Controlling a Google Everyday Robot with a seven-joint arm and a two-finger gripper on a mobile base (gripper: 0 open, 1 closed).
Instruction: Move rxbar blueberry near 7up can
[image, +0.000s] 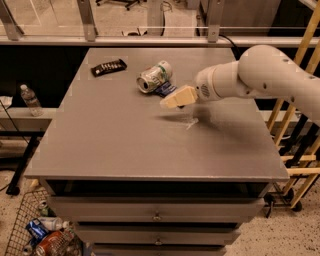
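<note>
The 7up can (154, 76), green and white with a silver end, lies on its side at the back middle of the grey table (125, 140). A dark blue rxbar blueberry (165, 89) shows as a small corner right beside the can, mostly hidden behind my gripper. My gripper (170, 101), with tan fingers on a white arm reaching in from the right, is just in front of the bar and right of the can, a little above the tabletop.
A slim black bar with white marks (108, 67) lies at the back left of the table. A water bottle (30, 100) stands on a ledge to the left. A wire basket of trash (40, 235) sits on the floor. Wooden rails (295, 125) stand right.
</note>
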